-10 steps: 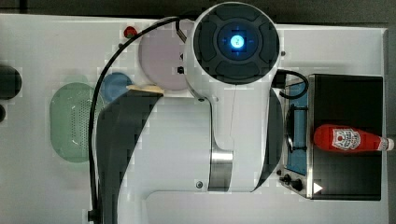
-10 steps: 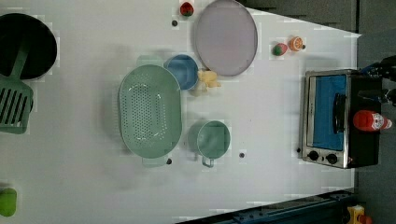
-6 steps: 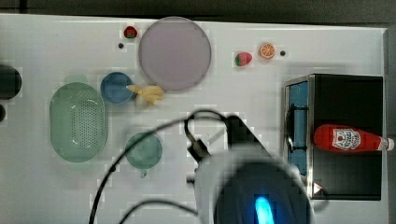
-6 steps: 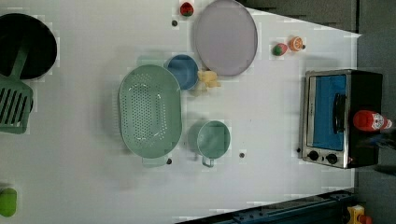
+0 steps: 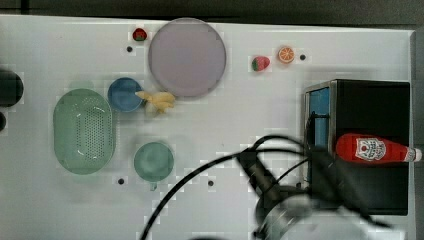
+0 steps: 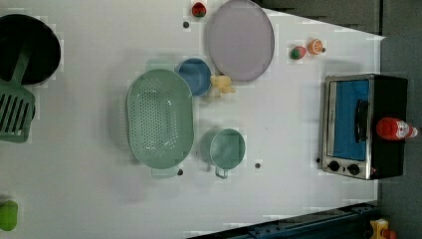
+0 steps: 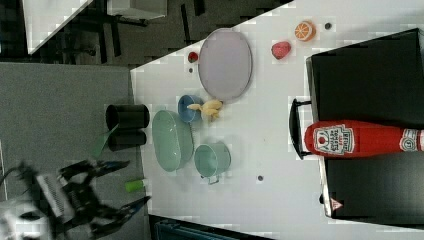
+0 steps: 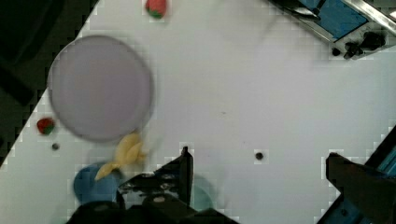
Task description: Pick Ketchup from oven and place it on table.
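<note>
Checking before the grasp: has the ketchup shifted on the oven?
No. The ketchup lies in the same spot on the oven top in the top view.

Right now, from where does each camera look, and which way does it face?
Top view: overhead, facing down on the table; blurred arm at bottom.
Left view: overhead too, showing the oven.
Right view: oblique from high, beyond the oven; open gripper off the table.
Wrist view: on the arm, facing down; fingers visible.
All four share the purple plate; three show the ketchup.
</note>
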